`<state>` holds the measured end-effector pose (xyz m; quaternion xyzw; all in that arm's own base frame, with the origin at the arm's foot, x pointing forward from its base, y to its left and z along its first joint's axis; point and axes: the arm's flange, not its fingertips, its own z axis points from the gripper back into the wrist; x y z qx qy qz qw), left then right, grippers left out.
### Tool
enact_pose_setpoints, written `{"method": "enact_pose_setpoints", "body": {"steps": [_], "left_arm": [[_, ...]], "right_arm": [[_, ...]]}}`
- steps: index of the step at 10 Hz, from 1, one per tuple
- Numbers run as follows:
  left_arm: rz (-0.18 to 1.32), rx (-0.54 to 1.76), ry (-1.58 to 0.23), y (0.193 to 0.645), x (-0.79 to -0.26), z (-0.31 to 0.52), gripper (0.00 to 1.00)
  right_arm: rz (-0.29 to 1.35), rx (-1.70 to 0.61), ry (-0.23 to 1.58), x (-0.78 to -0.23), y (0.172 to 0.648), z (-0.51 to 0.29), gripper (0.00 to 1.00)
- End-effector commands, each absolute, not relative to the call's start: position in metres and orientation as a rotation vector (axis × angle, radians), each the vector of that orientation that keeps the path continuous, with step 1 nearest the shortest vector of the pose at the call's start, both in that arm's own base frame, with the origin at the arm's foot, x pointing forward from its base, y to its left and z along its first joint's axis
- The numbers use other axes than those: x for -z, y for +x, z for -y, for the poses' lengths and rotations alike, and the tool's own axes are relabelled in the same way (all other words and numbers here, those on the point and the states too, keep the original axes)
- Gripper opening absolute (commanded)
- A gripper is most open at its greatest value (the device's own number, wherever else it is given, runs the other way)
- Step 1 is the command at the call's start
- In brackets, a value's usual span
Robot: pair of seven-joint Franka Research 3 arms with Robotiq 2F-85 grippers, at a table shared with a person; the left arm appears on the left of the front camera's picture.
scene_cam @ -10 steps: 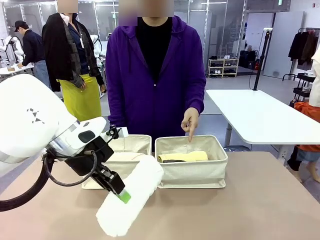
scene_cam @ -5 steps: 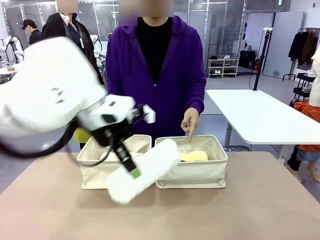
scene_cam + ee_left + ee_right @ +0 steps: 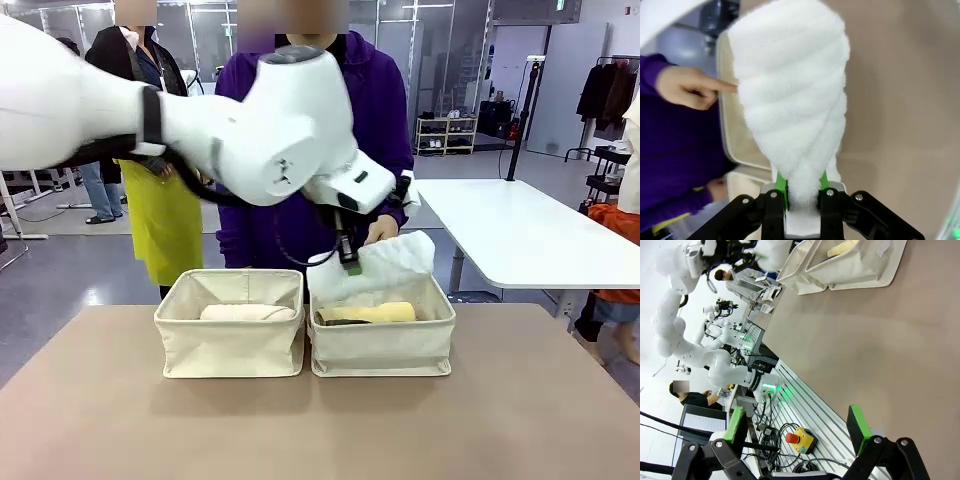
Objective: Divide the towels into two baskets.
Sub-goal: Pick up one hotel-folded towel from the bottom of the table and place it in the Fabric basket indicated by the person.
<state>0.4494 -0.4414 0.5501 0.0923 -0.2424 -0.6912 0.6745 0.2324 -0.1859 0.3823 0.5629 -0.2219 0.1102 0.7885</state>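
Seemingly four towels (image 3: 395, 262), two baskets (image 3: 231, 345).

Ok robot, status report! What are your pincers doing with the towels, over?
Left pincer shut on white towel, held above right basket. Right pincer open, holding nothing. Person's hand pointing close beside the towel.

The dark grey towel (image 3: 342, 322) is mostly hidden under the yellow towel (image 3: 375, 313). The far wall of the right basket (image 3: 380, 345) is covered by the white towel (image 3: 385, 268). The left gripper (image 3: 352, 268) is visible below its arm.
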Motion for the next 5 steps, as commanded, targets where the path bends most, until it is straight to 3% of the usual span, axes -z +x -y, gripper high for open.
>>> {"method": "enact_pose_setpoints", "body": {"steps": [1,5], "left_arm": [[0.573,1.518,0.410,0.476,-0.537,0.484,0.26],[0.500,1.544,0.344,0.523,-0.474,0.496,0.26]], "right_arm": [[0.492,-0.237,1.219,-0.386,0.230,0.185,1.00],[0.492,-0.237,1.219,-0.386,0.230,0.185,1.00]]}}
